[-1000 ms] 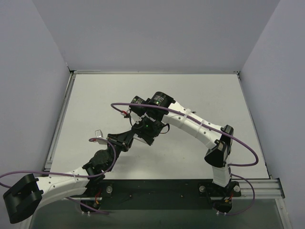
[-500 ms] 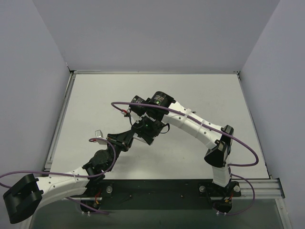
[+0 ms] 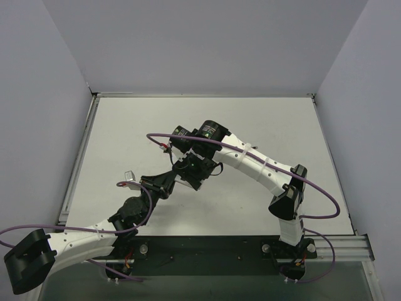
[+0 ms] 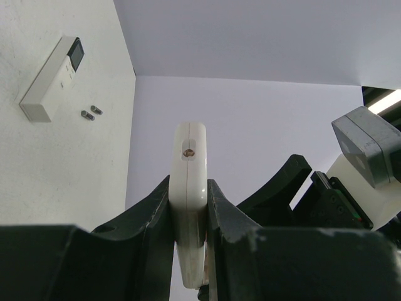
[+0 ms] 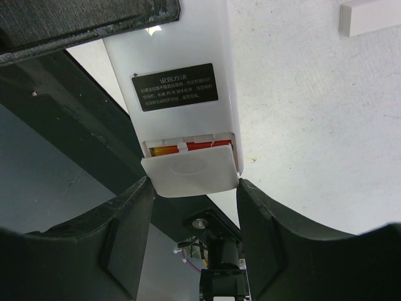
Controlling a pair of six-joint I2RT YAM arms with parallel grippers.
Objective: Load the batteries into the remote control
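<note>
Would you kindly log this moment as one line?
left end effector: shut on short white rectangular remote control | right end effector: shut on white battery cover | red cylindrical batteries: loaded in remote

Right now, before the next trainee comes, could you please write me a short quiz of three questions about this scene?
1. True or false: the left hand grips the remote by its broad faces.
2. What shows in the open slot on the remote's back? A) red batteries B) a dark screen C) nothing
3. Which part does the right hand hold between its fingers?
Key: 1 true; 2 A; 3 the cover, not fully closed.
</note>
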